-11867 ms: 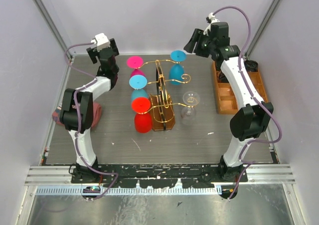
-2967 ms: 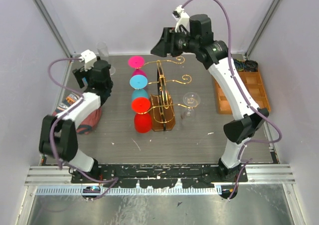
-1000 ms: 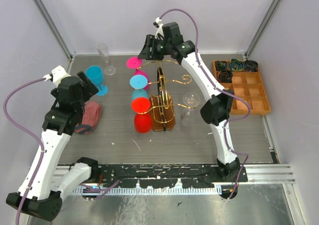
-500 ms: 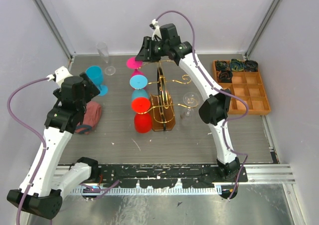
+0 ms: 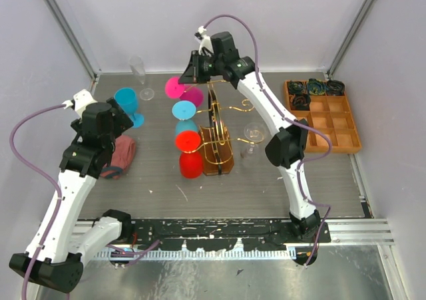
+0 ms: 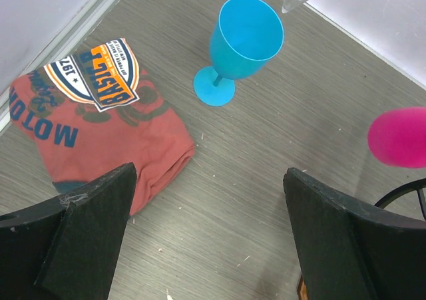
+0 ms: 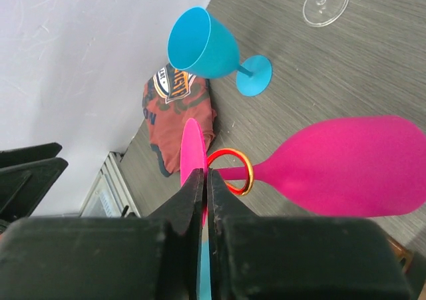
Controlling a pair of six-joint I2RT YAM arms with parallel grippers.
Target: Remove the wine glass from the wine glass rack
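1 pink wine glass (image 7: pixel 346 163) hanging upside down at the top tier, stem threaded through a gold scroll loop, flat foot pinched edge-on in the right claw (image 7: pixel 204 175), gold wire wine glass rack (image 5: pixel 216 132) upright on its oval brown base, mid-way across the table (image 5: pixel 153 180)

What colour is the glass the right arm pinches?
The plastic wine glass is bright pink, clearest in right wrist view.
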